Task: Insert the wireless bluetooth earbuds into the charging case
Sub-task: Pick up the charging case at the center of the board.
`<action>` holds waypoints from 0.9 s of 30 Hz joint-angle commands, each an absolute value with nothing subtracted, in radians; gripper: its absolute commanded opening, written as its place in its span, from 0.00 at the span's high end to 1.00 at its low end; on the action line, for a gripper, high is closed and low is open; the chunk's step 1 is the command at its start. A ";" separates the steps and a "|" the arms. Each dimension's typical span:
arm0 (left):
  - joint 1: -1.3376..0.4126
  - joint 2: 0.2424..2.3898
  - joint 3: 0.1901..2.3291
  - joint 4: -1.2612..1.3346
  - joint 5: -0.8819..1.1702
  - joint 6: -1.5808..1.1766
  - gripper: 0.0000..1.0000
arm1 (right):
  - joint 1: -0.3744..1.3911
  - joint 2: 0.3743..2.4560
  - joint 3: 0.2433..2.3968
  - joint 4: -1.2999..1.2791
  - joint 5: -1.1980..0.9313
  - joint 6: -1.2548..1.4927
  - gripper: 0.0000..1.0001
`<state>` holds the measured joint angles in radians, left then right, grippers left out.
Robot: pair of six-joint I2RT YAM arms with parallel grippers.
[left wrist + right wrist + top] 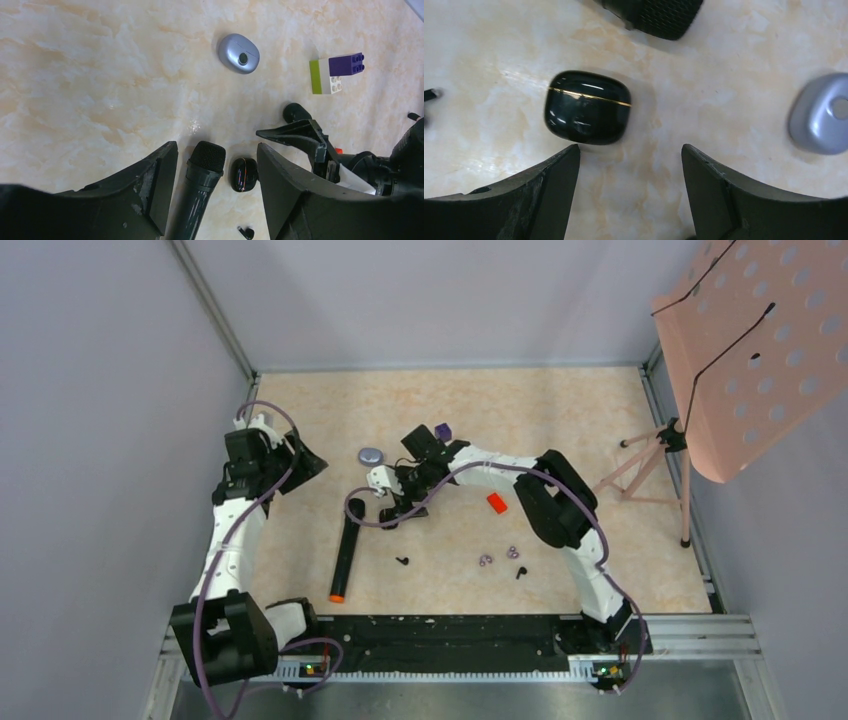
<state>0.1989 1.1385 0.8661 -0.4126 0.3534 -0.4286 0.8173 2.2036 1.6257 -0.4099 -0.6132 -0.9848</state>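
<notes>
Two earbuds (402, 561) lie loose on the table (560, 410), well apart; the second (520, 572) is near the purple rings (486, 560). Black case (587, 107), lid shut, sits just ahead of the right gripper (629, 150): fingers apart, nothing clamped. Left gripper (216, 146): fingers apart, nothing clamped.

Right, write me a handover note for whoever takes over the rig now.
Left gripper: open, empty, held above the table on the left.
Right gripper: open, empty, hovering over the black charging case.
The case lies on the table next to the microphone head, and its lid looks shut.
First earbud lies loose just right of the microphone. Second earbud lies near the purple rings.
Done: nothing inserted yet.
Left: open the case, pick up each earbud, seat them inside.
</notes>
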 commanded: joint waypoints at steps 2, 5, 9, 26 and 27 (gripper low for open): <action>0.209 1.111 0.887 -0.381 0.375 -0.435 0.36 | 0.872 2.217 1.662 -0.455 -0.693 -1.012 0.27; 0.210 1.107 0.877 -0.372 0.377 -0.436 0.36 | 0.889 2.239 1.683 -0.434 -0.700 -0.973 0.28; 0.214 1.102 0.868 -0.363 0.384 -0.438 0.36 | 0.899 2.248 1.687 -0.408 -0.704 -0.936 0.28; 0.219 1.109 0.861 -0.315 0.441 -0.440 0.37 | 0.898 2.237 1.723 -0.649 -0.687 -1.004 0.33; 0.219 1.108 0.859 -0.313 0.442 -0.440 0.37 | 0.898 2.238 1.721 -0.649 -0.687 -1.003 0.35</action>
